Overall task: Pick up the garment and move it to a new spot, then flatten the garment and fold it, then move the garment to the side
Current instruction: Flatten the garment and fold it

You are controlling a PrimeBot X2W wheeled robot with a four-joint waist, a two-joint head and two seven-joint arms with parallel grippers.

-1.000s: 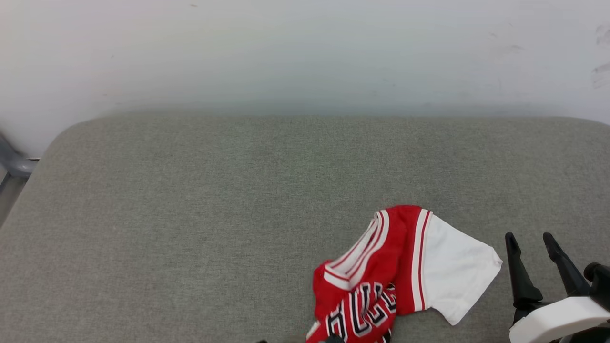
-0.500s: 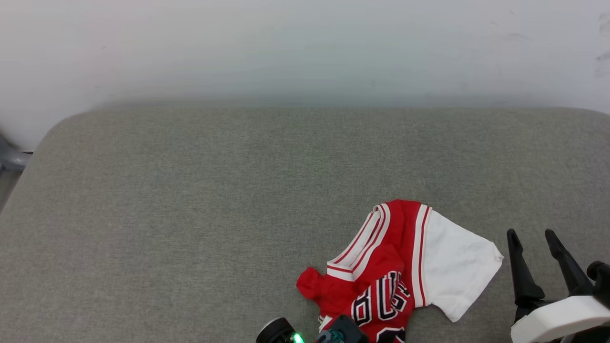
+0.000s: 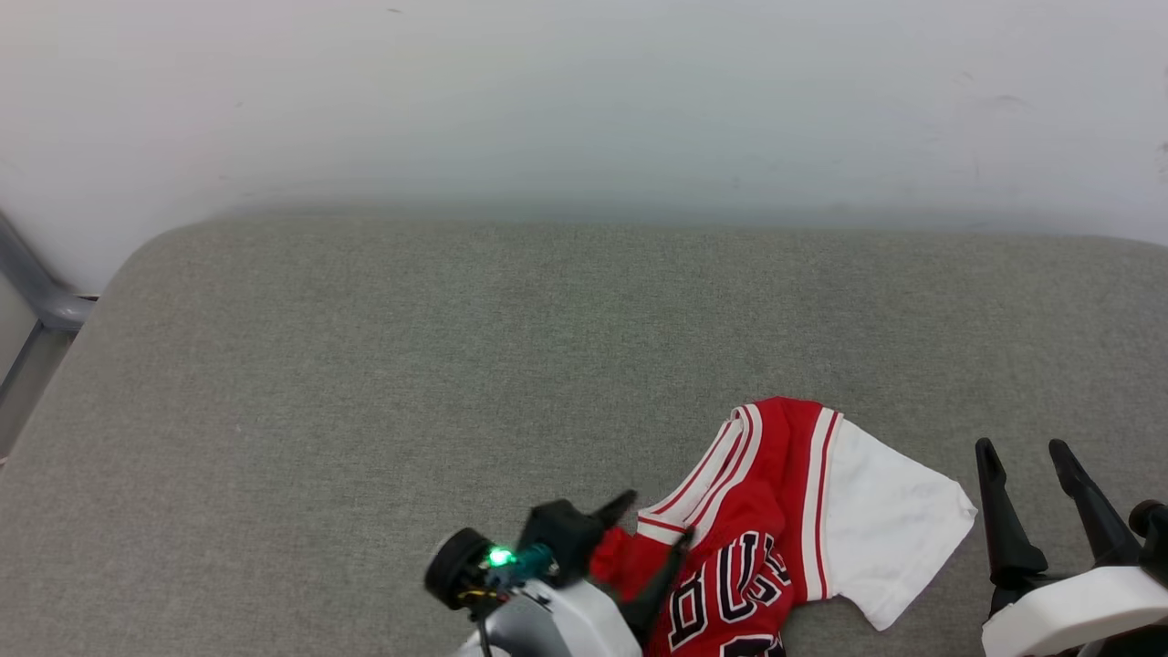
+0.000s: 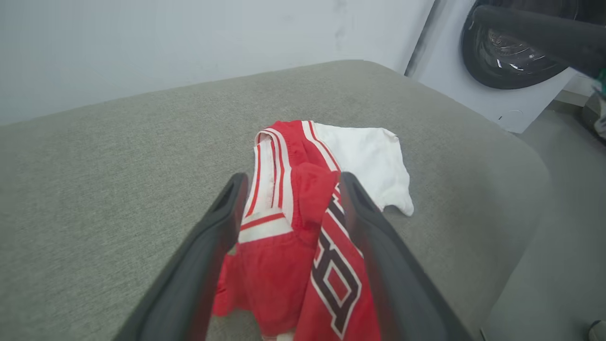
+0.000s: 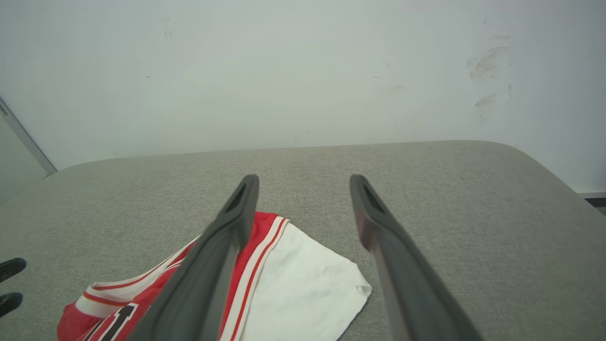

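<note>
The garment (image 3: 785,511), a red jersey with black white-edged lettering and a white sleeve, lies crumpled on the grey cushioned surface (image 3: 365,365) near its front right. Its lower part runs off the bottom of the head view. My left gripper (image 3: 657,518) is open at the garment's left edge. In the left wrist view its fingers (image 4: 293,179) straddle a raised red fold of the garment (image 4: 270,265) without pinching it. My right gripper (image 3: 1021,449) stands open just right of the white sleeve, apart from it. The right wrist view has the gripper (image 5: 304,179) above the sleeve of the garment (image 5: 303,293).
A white wall rises behind the cushioned surface. A grey metal bar (image 3: 36,292) stands at the far left. A white washing machine (image 4: 516,47) with a dark round door stands beyond the surface's right end, with floor below it.
My left gripper has opened and let go of the garment, and has risen into the head view. The garment's left part has slumped onto the surface. The right arm has stayed put.
</note>
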